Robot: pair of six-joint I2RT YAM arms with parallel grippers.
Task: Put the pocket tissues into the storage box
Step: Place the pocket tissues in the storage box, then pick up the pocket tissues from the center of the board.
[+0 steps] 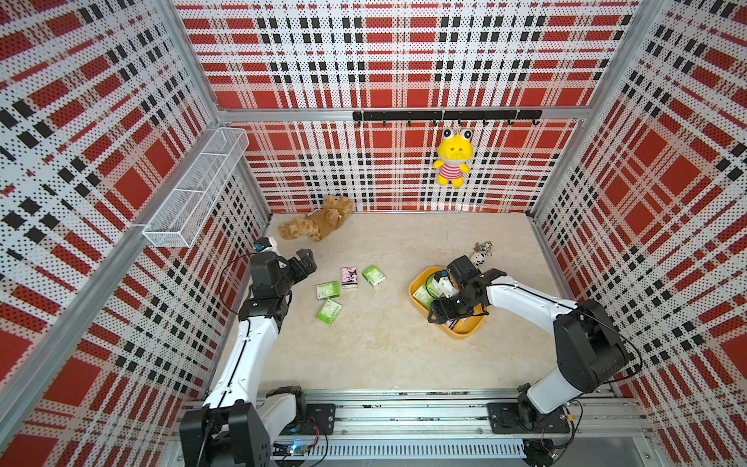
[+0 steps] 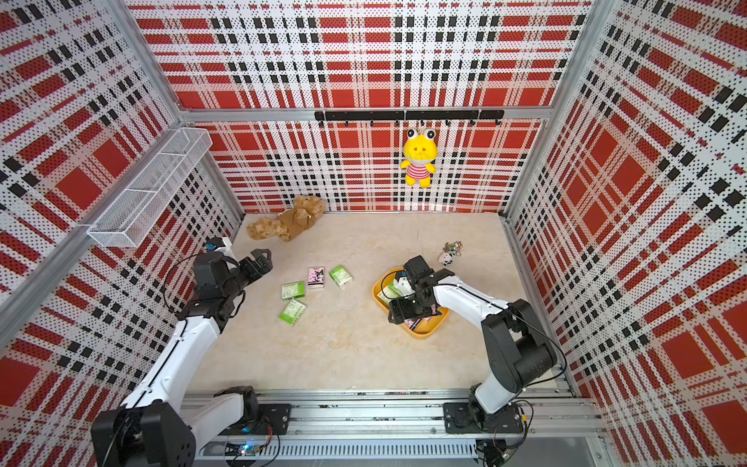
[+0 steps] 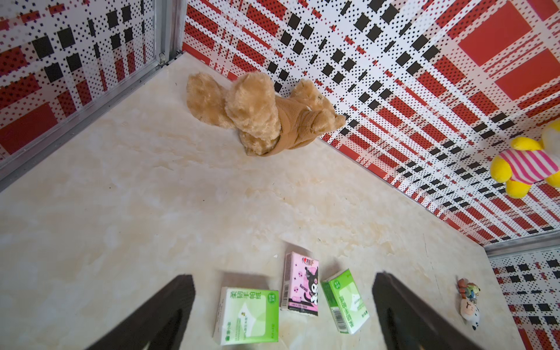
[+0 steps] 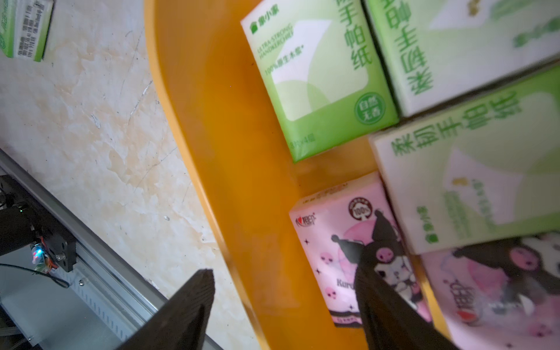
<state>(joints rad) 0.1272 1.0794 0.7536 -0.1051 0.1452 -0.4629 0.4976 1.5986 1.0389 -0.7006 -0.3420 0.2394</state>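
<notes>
Four tissue packets are lying loose on the tabletop between the arms, three green and one pink. They are sitting well apart from the yellow box, so the job is looking roughly half done.

At least five more are lying inside the box, some overlapping. They are crowding one side and leaving bare floor along the other wall, which is room for the rest.

The right arm is reaching over the box with its wrist bent down. The right jaws are standing apart just above a pink packet and gripping nothing, which reads as a drop-off pose.

The left arm is hovering raised beside the loose group. The left jaws are apart, empty and pointing toward the packets, probably waiting while the right arm works.
</notes>
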